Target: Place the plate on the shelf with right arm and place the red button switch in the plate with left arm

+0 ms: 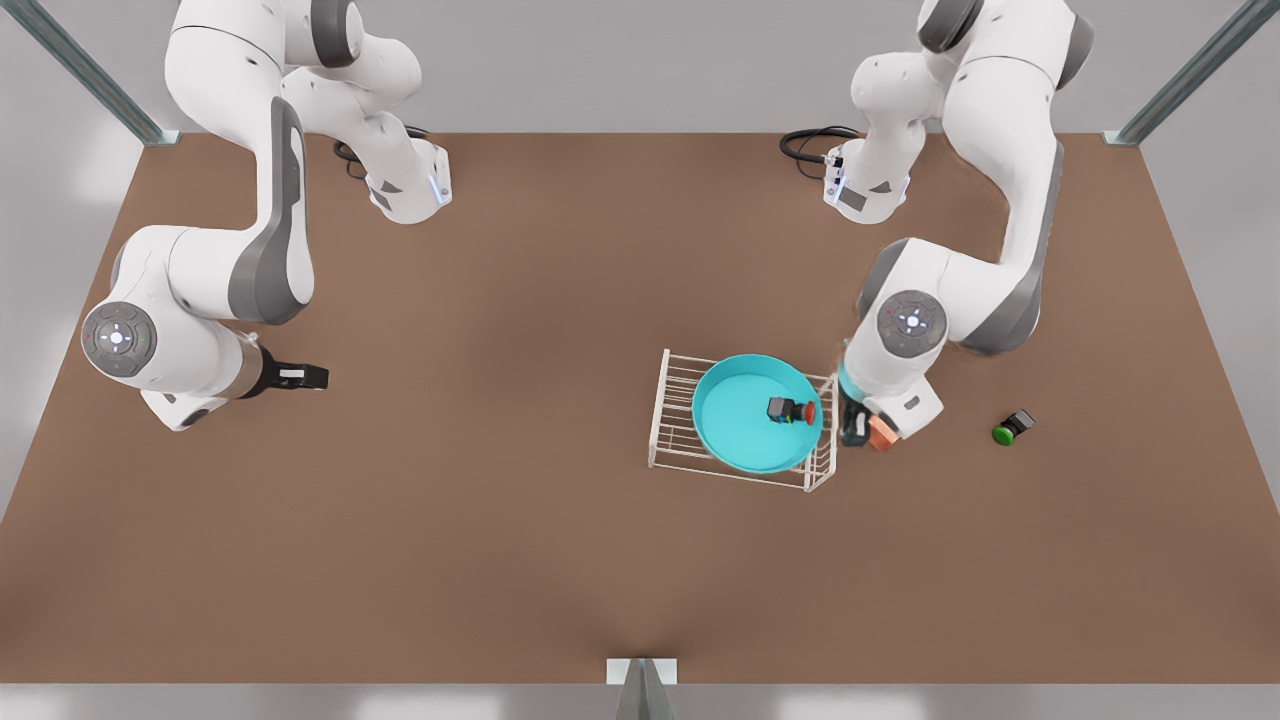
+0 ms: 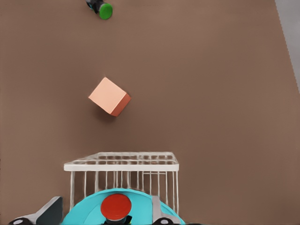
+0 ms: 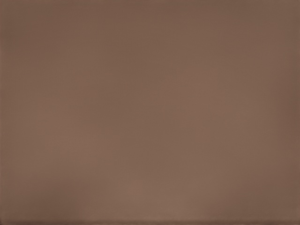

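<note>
The plate (image 1: 745, 425) sat on the shelf (image 1: 672, 412), toward its end on the front view's right, and the red switch (image 1: 789, 410) lay inside it near that same side. My left gripper (image 1: 853, 425) hung just past that end of the shelf; in its wrist view my fingers (image 2: 49, 213) stood spread to either side of the red cap. An orange cube (image 2: 109, 96) rested on the table (image 1: 500, 500) just beyond, and a green switch (image 1: 1012, 427) farther right. My right gripper (image 1: 305, 376) waited well apart on the front view's left, low over bare table; whether its fingers were spread or pressed together I could not tell.
</note>
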Motion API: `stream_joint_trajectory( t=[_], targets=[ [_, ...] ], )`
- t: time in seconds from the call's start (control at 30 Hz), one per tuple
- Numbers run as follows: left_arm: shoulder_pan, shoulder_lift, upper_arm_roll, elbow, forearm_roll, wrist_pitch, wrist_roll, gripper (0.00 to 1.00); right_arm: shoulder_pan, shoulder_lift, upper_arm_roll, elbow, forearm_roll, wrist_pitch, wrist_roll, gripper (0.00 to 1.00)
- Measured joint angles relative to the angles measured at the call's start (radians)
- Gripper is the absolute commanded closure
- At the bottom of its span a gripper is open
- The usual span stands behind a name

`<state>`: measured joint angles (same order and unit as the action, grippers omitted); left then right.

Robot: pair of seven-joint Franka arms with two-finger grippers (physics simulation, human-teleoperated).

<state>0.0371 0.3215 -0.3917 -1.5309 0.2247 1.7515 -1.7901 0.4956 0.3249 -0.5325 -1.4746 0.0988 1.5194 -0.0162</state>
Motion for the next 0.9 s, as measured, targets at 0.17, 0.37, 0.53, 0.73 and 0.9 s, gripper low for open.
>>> stream_joint_trajectory(
  t=[0.17, 0.37, 0.53, 0.73, 0.9],
  targets=[
    [0.199, -0.028, 0.027, 0.134, -0.077, -0.163, 0.408, 0.0, 0.0, 0.0, 0.001, 0.0, -0.001, 0.0, -0.002, 0.0],
    [-0.033, -0.226, 0.246, -0.167, -0.163, -0.073, 0.799, 0.0, 0.001, 0.001, 0.001, 0.0, -0.001, 0.001, -0.003, 0.0],
    [-0.052, -0.199, 0.242, -0.145, -0.167, -0.03, 1.036, 0.0, 0.001, 0.002, 0.001, 0.0, -0.002, 0.001, -0.004, 0.0],
    [-0.041, -0.191, 0.242, -0.146, -0.171, -0.012, 1.245, 0.0, -0.054, 0.082, -0.004, 0.02, 0.044, -0.007, -0.004, 0.0],
    [-0.044, -0.189, 0.241, -0.145, -0.174, -0.007, 1.374, 0.0, -0.088, 0.092, -0.004, 0.038, 0.074, -0.04, -0.006, 0.0]
  ],
)
